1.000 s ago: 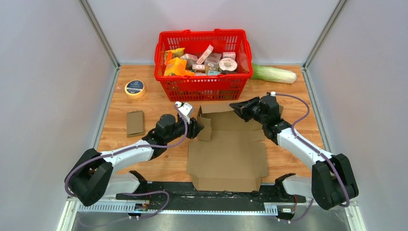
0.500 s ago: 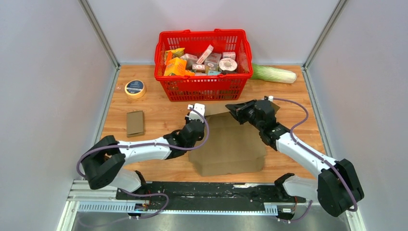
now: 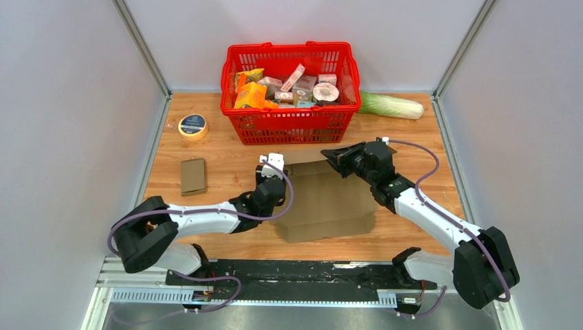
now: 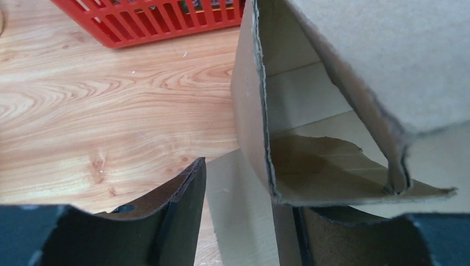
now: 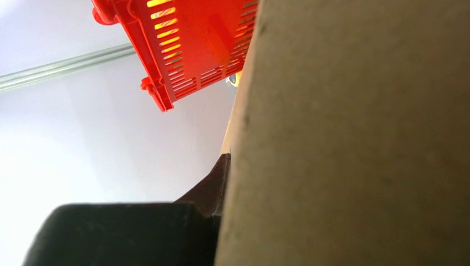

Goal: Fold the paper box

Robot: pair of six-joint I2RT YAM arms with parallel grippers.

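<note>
Folded up since, paper box (image 3: 326, 199) hides right tool (image 3: 330, 154) tips.

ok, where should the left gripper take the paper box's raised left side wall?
Take its free vertical edge, coming in edge-on from the left of the paper box, with one finger on each face. The side wall stands upright and thin, edge toward the left gripper, whose open jaws straddle it. The right gripper is shut on the far edge.
</note>
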